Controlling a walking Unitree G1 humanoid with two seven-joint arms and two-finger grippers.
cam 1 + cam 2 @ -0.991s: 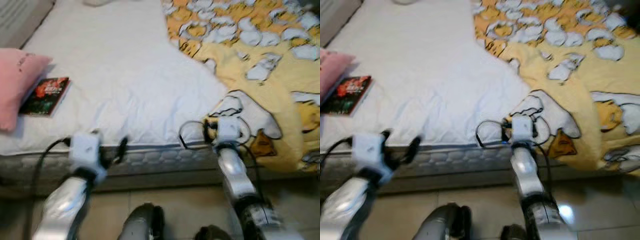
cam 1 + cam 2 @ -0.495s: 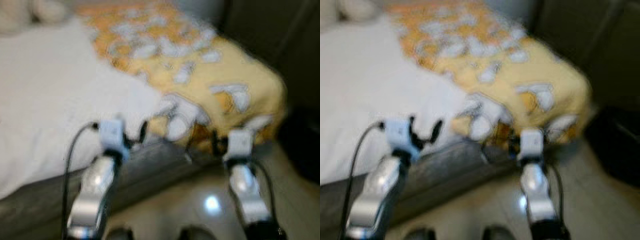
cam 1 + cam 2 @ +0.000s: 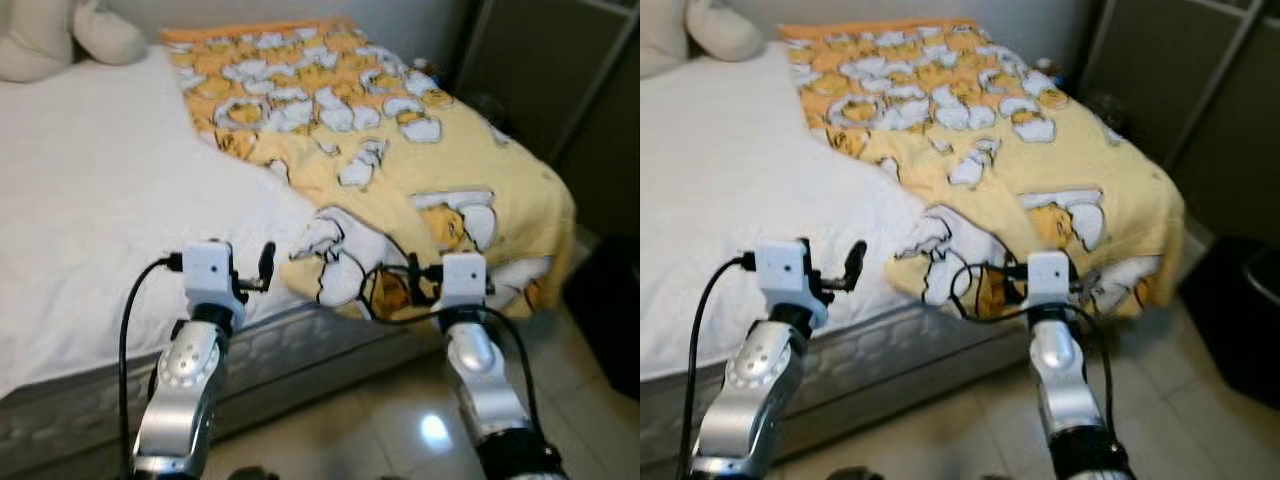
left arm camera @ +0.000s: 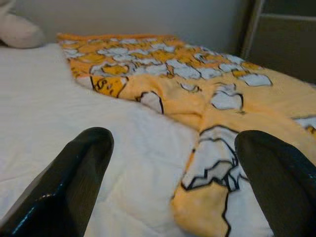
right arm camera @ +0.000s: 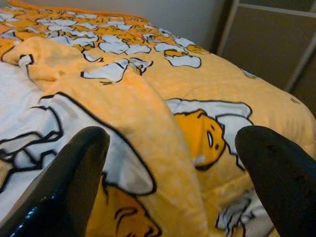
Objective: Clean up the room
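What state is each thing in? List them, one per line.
Yellow cartoon-print blanket: rumpled, folded back, covering the right half of the bed, draped over the edge.
White quilted mattress: uncovered.
Left hand: open, empty, over the mattress edge.
Right hand: open, empty, at the blanket's edge.

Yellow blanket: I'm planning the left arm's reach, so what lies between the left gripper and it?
Bare white sheet lies between the open left gripper and the yellow blanket, seen in the left wrist view.
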